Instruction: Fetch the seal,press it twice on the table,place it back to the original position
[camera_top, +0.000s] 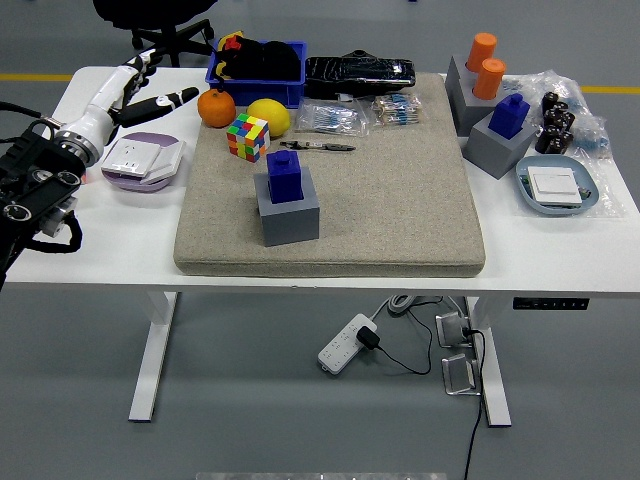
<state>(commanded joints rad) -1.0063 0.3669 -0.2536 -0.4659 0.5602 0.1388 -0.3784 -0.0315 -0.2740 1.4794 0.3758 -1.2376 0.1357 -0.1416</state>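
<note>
The blue seal (286, 176) stands upright in its grey block holder (290, 213) on the beige mat (400, 190), left of the mat's middle. Nothing touches it. My left hand (135, 88) has drawn away to the table's far left, above a lilac tray (143, 162), with its white fingers (172, 98) spread and empty. The black forearm (30, 180) enters from the left edge. No right arm shows.
A colourful cube (247, 136), an orange (216, 107) and a yellow fruit (269, 115) lie behind the seal. A blue bin (255, 68) and black case (359, 72) stand at the back. Another blue seal on a grey block (504, 135), orange cylinders (485, 62) and a light-blue dish (558, 186) sit at right.
</note>
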